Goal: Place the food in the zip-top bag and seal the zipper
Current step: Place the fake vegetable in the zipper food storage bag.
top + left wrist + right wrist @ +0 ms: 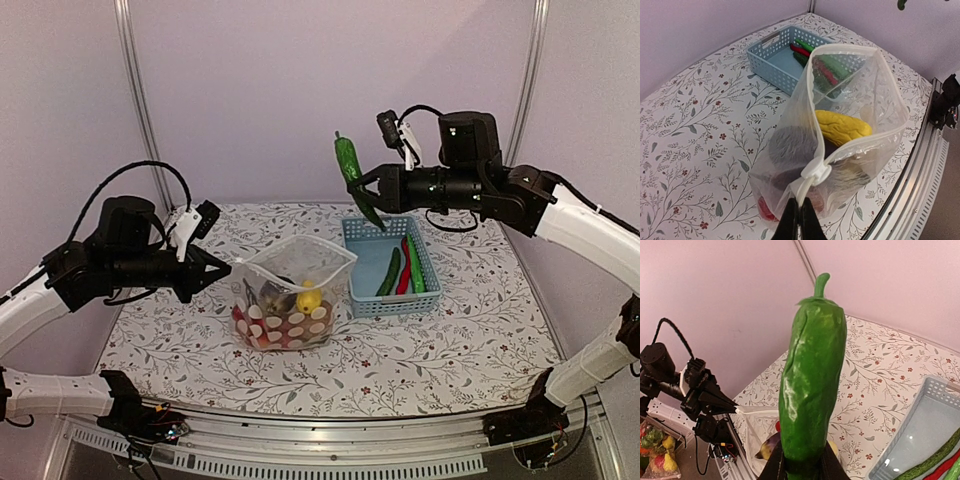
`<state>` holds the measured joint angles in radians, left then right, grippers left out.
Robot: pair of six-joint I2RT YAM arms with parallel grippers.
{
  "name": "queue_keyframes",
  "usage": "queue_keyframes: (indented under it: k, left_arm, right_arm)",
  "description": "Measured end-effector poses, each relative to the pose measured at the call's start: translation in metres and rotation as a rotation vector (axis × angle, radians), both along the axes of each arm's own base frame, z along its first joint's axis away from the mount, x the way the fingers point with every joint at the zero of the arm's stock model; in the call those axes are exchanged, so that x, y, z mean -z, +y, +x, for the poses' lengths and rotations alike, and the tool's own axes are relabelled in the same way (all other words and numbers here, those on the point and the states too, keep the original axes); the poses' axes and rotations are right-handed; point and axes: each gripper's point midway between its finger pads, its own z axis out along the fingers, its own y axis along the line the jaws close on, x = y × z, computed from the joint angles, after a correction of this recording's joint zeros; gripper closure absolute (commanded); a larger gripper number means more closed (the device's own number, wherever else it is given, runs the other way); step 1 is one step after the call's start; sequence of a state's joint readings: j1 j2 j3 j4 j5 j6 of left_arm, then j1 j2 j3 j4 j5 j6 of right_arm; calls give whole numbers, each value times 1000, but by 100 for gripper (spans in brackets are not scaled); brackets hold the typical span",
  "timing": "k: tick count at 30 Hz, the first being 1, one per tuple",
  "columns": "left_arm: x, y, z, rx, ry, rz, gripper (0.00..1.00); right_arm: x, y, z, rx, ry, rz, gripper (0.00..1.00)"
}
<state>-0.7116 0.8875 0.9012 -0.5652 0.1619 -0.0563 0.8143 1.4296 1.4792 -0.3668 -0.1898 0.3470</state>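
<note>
Right pincer (pixel 802 464) grips wrinkled pepper (pixel 812 385) (stem up) | left pincer (pixel 799 216) pinches dotted bag (pixel 300 265)

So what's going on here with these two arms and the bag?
They are packing vegetables into a bag. The left gripper pinches the mouth edge of the polka-dot zip-top bag and holds it open. A yellow lemon-like piece and other food are already inside. The right gripper holds a long green pepper in the air above the blue basket, where a red chili and a cucumber lie.
</note>
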Motion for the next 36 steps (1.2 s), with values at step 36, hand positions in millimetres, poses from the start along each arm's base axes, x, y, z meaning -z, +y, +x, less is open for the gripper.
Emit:
queue_keyframes:
  k: [36]
  left_arm:
    - [-2, 0, 0, -1, -8, -7, 100]
  right_arm:
    - [116, 121, -51, -359, -109, -239, 86]
